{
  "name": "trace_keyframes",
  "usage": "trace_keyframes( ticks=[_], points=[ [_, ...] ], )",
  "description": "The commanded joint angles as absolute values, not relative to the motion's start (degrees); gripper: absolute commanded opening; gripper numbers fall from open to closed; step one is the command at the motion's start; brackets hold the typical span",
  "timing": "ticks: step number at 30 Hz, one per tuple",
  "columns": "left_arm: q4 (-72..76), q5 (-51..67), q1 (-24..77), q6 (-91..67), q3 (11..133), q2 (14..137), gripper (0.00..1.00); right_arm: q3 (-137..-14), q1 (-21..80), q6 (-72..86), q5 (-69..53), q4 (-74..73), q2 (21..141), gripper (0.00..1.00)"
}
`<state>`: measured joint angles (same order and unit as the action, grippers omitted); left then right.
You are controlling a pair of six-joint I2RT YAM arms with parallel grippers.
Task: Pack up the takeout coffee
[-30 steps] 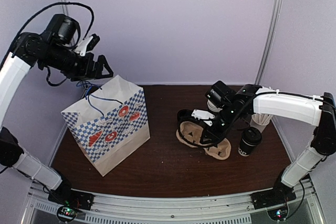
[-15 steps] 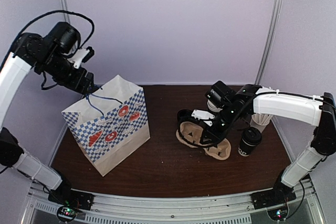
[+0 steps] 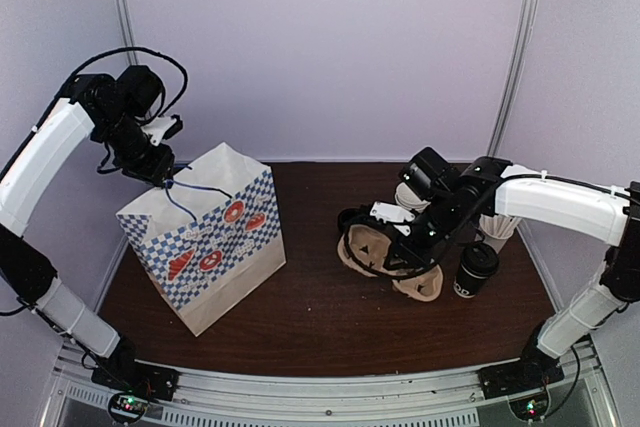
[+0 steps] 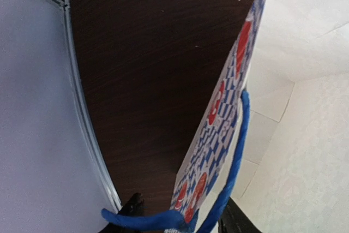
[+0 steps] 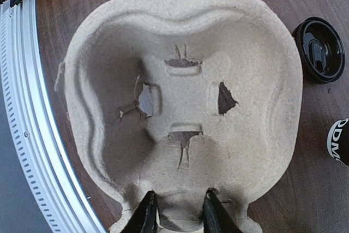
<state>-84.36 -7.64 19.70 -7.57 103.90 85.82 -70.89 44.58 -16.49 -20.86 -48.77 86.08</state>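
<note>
The takeout coffee (image 3: 477, 269), a small black cup with a black lid, stands on the table right of the pulp cup carrier (image 3: 415, 282). My right gripper (image 3: 385, 247) is shut on the carrier's (image 5: 185, 42) middle, between its two wells, and its fingertips (image 5: 147, 211) pinch a ridge. A checkered paper bag (image 3: 205, 232) stands open at the left. My left gripper (image 3: 158, 169) sits at the bag's back rim. In the left wrist view the jaws of the left gripper (image 4: 182, 214) stand apart, with the blue handle (image 4: 234, 151) and the bag's edge (image 4: 218, 113) between them.
A white cup of straws (image 3: 500, 229) stands behind the coffee. White-rimmed cups (image 3: 408, 195) show behind the right arm. Beyond the carrier, the right wrist view shows a round black lid (image 5: 319, 49) and a black lettered object (image 5: 341, 140). The metal rail (image 5: 27, 135) marks the table's near edge.
My left gripper has come down from above the bag to its back rim, and its jaws have narrowed round the blue handle. The right gripper and carrier have barely shifted.
</note>
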Motion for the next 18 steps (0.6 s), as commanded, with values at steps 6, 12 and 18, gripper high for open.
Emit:
trace_keyframes(
  ticks=[6, 12, 18],
  points=[
    [-79.2, 5.6, 19.8, -2.9, 101.4, 86.4, 0.22, -73.6, 44.2, -17.6, -19.7, -50.8, 85.5, 0.28],
    [-77.2, 6.8, 19.8, -1.4, 102.5, 85.1, 0.05, -75.6, 44.2, -18.2, -19.6, -52.1, 86.6, 0.27],
    [-74.6, 10.7, 20.3, 0.7, 102.3, 85.4, 0.00, -79.8, 43.5, -20.5, -16.9, -54.6, 86.1, 0.26]
  ],
)
